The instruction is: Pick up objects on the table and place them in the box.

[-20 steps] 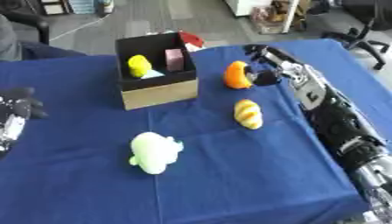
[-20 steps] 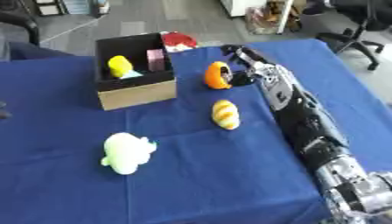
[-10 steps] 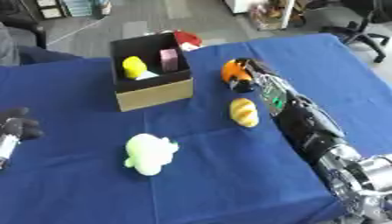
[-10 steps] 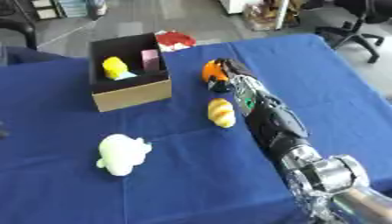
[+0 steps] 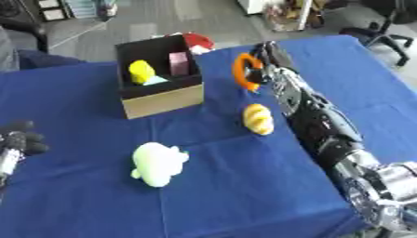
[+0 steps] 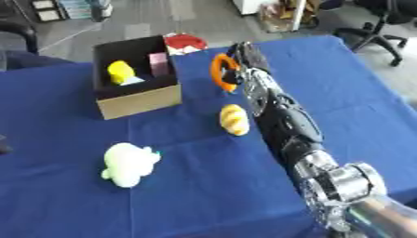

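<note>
Grasped since one second ago: orange object, formerly resting at the right hand's fingertips to the right of the box, now held up off the cloth but no nearer the box. Right hand curled round the orange object, fingers wrapped on its far side, forearm stretched back toward the lower right corner. Partly attributable to head tilt: overall shift of the scene between the earlier pictures and now.

Cardboard box to the left of the right hand, well within reach, already holding a yellow item and a pink block. Red item beyond the box's far corner, just left of the raised fingers. Bread-shaped toy on the blue table directly below the wrist, beside the forearm. Pale green plush far to the lower left of the hand, untouched.

Left hand idle at the left edge, fingers curled on nothing.

Judged stage: lift complete, transfer toward the box still to come, release not yet made. Remaining for the task: bread-shaped toy and plush, possibly the red item.
</note>
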`<state>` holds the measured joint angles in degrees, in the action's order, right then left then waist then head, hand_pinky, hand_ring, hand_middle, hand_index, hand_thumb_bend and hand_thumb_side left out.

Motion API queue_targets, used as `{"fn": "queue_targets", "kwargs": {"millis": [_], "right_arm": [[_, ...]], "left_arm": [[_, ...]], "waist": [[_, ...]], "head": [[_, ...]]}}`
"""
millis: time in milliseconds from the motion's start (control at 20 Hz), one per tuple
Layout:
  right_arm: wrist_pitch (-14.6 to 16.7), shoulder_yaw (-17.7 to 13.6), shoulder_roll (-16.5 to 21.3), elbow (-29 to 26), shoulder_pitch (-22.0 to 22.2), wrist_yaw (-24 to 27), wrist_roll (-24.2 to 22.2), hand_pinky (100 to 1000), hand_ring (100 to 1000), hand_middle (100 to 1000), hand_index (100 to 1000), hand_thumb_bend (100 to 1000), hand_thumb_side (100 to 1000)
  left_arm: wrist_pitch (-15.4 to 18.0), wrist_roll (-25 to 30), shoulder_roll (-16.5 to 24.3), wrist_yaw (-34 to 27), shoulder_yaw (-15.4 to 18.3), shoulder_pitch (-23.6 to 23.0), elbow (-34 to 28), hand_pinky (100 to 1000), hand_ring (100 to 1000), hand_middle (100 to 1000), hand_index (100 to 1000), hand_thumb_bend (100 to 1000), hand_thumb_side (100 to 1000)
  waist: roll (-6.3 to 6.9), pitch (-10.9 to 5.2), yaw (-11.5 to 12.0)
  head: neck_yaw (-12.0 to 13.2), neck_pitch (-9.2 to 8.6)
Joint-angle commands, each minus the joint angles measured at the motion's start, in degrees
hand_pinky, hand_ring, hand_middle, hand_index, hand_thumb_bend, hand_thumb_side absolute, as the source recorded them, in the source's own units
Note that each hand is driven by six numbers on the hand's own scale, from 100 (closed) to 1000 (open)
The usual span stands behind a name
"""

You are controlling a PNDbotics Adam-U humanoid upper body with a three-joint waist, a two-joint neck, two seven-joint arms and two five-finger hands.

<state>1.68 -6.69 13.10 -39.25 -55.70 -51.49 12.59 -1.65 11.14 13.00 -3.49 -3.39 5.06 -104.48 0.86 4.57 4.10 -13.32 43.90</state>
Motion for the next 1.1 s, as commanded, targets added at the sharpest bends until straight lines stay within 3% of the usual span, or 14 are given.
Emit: {"fn": "queue_targets", "kwargs": {"millis": [50,350,550,600,700,900,950,1050,1100], "right_arm": [[1.9,1.5,-0.7,-4.4,-2.8,5.0,-1.5,674,515,337,421,100,164],[6.7,5.0,-6.6,-5.4,-4.2,5.0,-9.7,719,559,435,530,100,140],[6.9,6.0,-9.7,-4.3,-3.4,-2.1,-13.1,779,698,658,809,100,100],[6.2,5.9,-10.1,-4.0,-3.2,-5.1,-13.3,807,762,771,913,100,153],[3.8,5.4,-10.4,-3.7,-2.7,-10.8,-12.3,833,808,843,960,100,307],[0.3,5.0,-9.8,-5.0,-2.3,-18.7,-7.0,838,820,886,975,100,365],[0.4,5.1,-9.3,-5.6,-2.2,-18.2,-6.6,837,818,888,974,100,363],[2.0,5.8,-7.6,-8.0,-1.8,-13.9,-7.5,827,803,871,967,100,255],[3.3,6.5,-6.1,-9.9,-1.5,-10.3,-8.7,824,797,862,960,100,141]], "left_arm": [[0.0,0.3,-0.1,0.2,-0.1,0.3,-0.6,747,604,596,793,165,590],[0.0,1.1,-0.8,-0.3,-0.9,0.5,-0.7,747,605,596,793,163,589],[0.0,1.8,-1.2,-0.4,-1.5,0.7,-0.7,748,605,596,793,163,593],[-0.1,1.9,-1.2,-0.4,-1.5,0.7,-0.7,748,605,597,794,163,594],[-0.1,2.0,-1.3,-0.4,-1.6,0.7,-0.7,748,606,597,794,164,595],[-0.2,2.0,-1.2,-0.3,-1.5,0.5,-0.7,748,606,597,794,158,601],[-0.3,1.9,-1.2,-0.3,-1.5,0.5,-0.7,748,606,597,794,158,603],[-0.3,1.9,-1.2,-0.2,-1.4,0.4,-0.7,748,606,597,795,158,606],[-0.3,1.9,-1.0,-0.1,-1.3,0.3,-0.7,748,606,597,794,158,608]], "waist": [[0.74,-1.52,0.3],[1.65,-1.76,1.6],[2.01,-1.65,2.6],[2.01,-1.6,2.8],[1.95,-1.55,3.0],[1.48,-1.47,2.6],[1.31,-1.42,2.3],[0.88,-1.28,1.8],[0.58,-1.18,1.5]], "head": [[-0.4,0.22],[-2.2,0.22],[-3.3,0.22],[-3.5,0.22],[-3.7,0.22],[-3.4,0.22],[-3.2,0.22],[-3.0,0.22],[-2.9,0.22]]}}
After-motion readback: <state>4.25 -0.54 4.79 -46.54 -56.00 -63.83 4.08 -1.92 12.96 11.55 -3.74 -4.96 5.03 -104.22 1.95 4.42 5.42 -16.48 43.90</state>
